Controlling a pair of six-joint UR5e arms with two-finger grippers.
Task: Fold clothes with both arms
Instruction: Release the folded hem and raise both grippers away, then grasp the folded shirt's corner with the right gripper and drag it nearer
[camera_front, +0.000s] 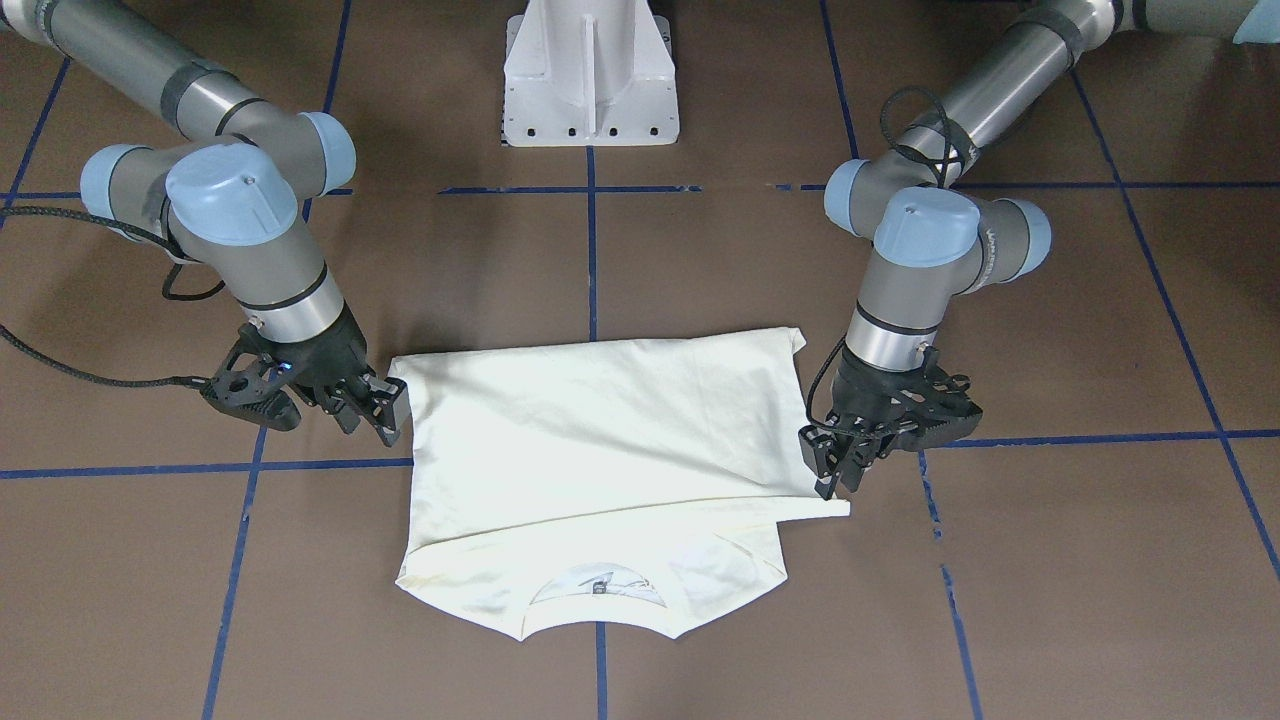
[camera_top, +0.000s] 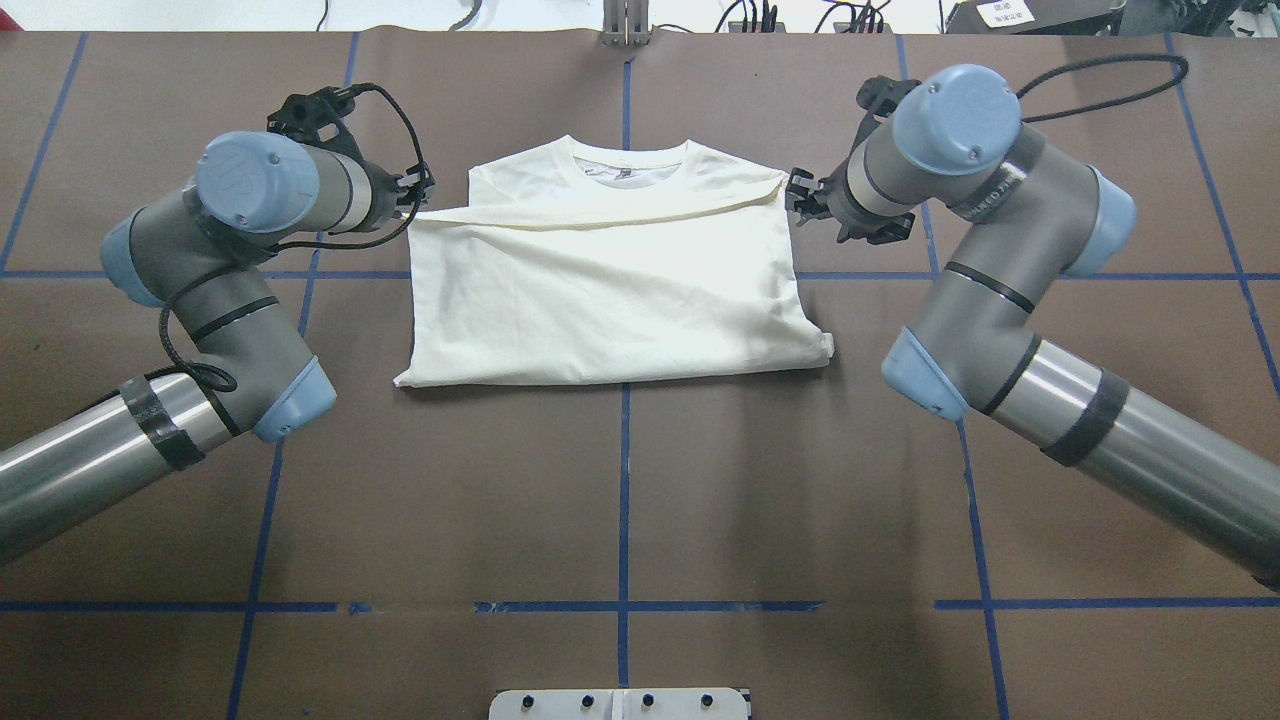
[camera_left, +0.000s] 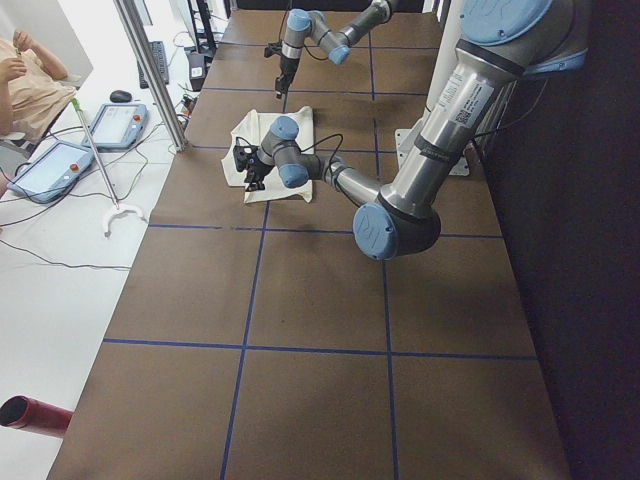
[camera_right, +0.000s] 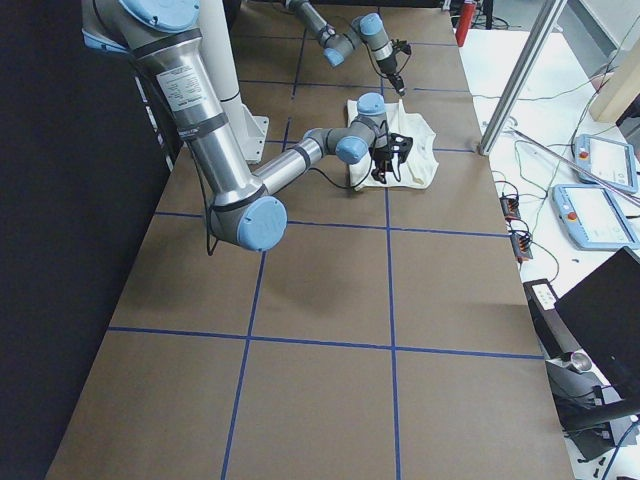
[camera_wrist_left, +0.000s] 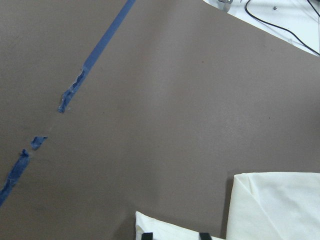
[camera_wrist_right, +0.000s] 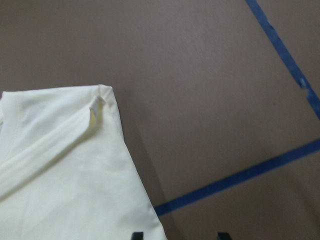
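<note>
The cream shirt (camera_front: 600, 430) (camera_top: 600, 290) lies flat on the brown table, its lower part folded up over the body. The ribbed collar (camera_top: 625, 160) shows at the far edge. A small print shows just inside the collar. My left gripper (camera_front: 832, 475) (camera_top: 418, 190) is low at the folded layer's corner, jaws open; in the left wrist view that corner (camera_wrist_left: 165, 227) lies between the parted fingertips (camera_wrist_left: 146, 235). My right gripper (camera_front: 385, 415) (camera_top: 798, 195) stands open at the opposite corner, and its wrist view shows the shirt's edge (camera_wrist_right: 60, 165) beside the fingertips (camera_wrist_right: 136, 235).
The white pedestal base (camera_front: 590, 80) stands at the robot's side of the table. Blue tape lines (camera_top: 624, 480) grid the brown surface. Off the table on the far side are a metal post (camera_left: 150, 70), teach pendants (camera_left: 55, 170) and a seated person (camera_left: 25, 80).
</note>
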